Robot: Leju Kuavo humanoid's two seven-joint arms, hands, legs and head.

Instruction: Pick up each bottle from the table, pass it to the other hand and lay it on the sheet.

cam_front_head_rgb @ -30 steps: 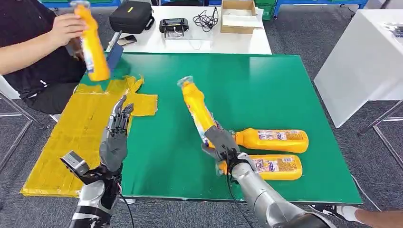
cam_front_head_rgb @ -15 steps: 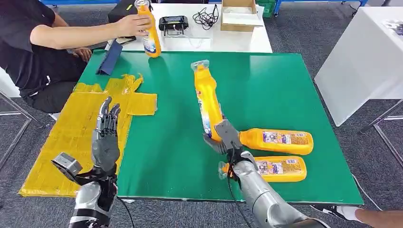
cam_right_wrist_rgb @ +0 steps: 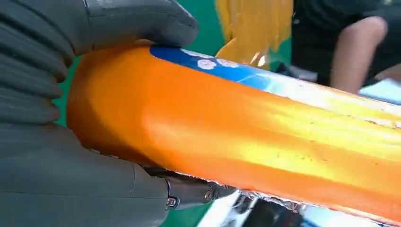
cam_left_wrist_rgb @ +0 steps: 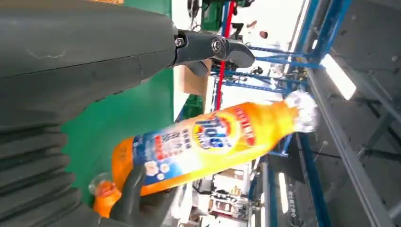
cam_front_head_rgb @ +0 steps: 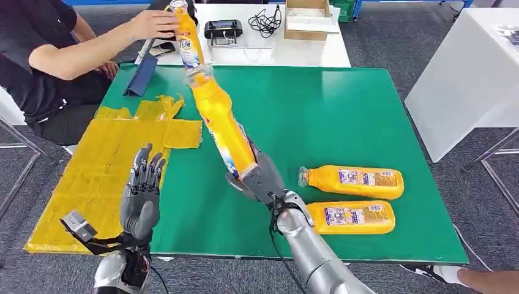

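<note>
My right hand grips the base of an orange bottle and holds it tilted above the green table, neck pointing up and to the left. In the right wrist view the bottle lies across my fingers. My left hand is raised over the table's left edge with fingers apart and nothing in it; its wrist view looks at the held bottle. Two more orange bottles lie side by side on the table to the right. The yellow sheet hangs over the table's left side.
A person sits at the far left, and a hand holds another orange bottle upright at the table's far edge. A white table behind carries a black case, a device, cables and a cardboard box. Another white table stands to the right.
My right hand has swung the held bottle to the left, towards my left hand. The left hand has lowered slightly. The person has moved their bottle from the far left to the table's far edge.
</note>
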